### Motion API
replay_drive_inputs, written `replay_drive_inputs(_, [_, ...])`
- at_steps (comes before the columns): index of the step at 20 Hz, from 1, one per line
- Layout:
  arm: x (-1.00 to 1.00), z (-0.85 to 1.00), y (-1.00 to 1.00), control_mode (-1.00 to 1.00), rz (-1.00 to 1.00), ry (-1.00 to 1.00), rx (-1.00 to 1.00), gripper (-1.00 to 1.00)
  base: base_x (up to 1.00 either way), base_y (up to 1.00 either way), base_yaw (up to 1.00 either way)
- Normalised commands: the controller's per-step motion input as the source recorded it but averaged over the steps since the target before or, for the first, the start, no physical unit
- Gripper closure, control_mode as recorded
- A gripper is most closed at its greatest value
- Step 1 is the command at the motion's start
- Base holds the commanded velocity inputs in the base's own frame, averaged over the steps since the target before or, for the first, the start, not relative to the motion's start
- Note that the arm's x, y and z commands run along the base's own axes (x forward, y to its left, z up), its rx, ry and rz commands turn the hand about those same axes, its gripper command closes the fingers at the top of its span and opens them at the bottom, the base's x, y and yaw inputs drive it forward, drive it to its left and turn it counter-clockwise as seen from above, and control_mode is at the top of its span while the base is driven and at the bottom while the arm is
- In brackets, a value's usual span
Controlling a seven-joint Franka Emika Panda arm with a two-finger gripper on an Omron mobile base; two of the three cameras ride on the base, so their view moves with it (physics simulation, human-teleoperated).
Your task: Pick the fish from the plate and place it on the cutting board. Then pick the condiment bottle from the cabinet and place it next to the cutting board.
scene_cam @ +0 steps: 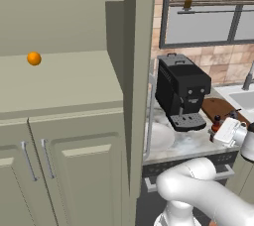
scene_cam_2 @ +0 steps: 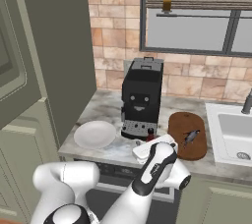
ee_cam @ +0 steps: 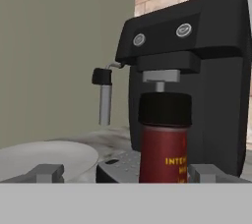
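Observation:
The dark-red condiment bottle (ee_cam: 165,142) with a black cap stands upright on the counter, in front of the coffee machine (ee_cam: 197,70). My gripper (ee_cam: 127,174) is open, one fingertip (ee_cam: 47,173) on each side of the bottle, not touching it. In the right base view the bottle (scene_cam_2: 150,133) stands just left of the round brown cutting board (scene_cam_2: 183,149), and the grey fish (scene_cam_2: 191,137) lies on the board. The white plate (scene_cam_2: 94,134) sits bare to the left. My gripper (scene_cam_2: 150,141) hovers at the counter's front edge. The sage-green cabinet (scene_cam: 59,96) stands at the left.
The black coffee machine (scene_cam_2: 141,98) stands close behind the bottle. A sink (scene_cam_2: 231,137) with a faucet (scene_cam_2: 247,102) lies right of the board. An orange ball (scene_cam: 33,58) rests on the cabinet's shelf. The cabinet's side wall (scene_cam_2: 54,46) borders the counter at the left.

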Motion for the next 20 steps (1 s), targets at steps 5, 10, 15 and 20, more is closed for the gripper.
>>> replay_drive_inputs(5, [0.13,-0.1,0.0,-1.0,0.0,0.0,0.0,-1.0,0.0,0.0,0.0])
replay_drive_inputs(10, [0.21,-0.17,0.0,-1.0,0.0,0.0,0.0,-1.0,0.0,0.0,0.0])
replay_drive_inputs(15, [0.04,-0.05,-0.04,-1.0,0.0,0.0,0.0,-1.0,0.0,0.0,0.0])
replay_drive_inputs(20, [-0.03,0.0,-0.13,-1.0,-0.01,0.0,0.0,-1.0,0.0,0.0,0.0])
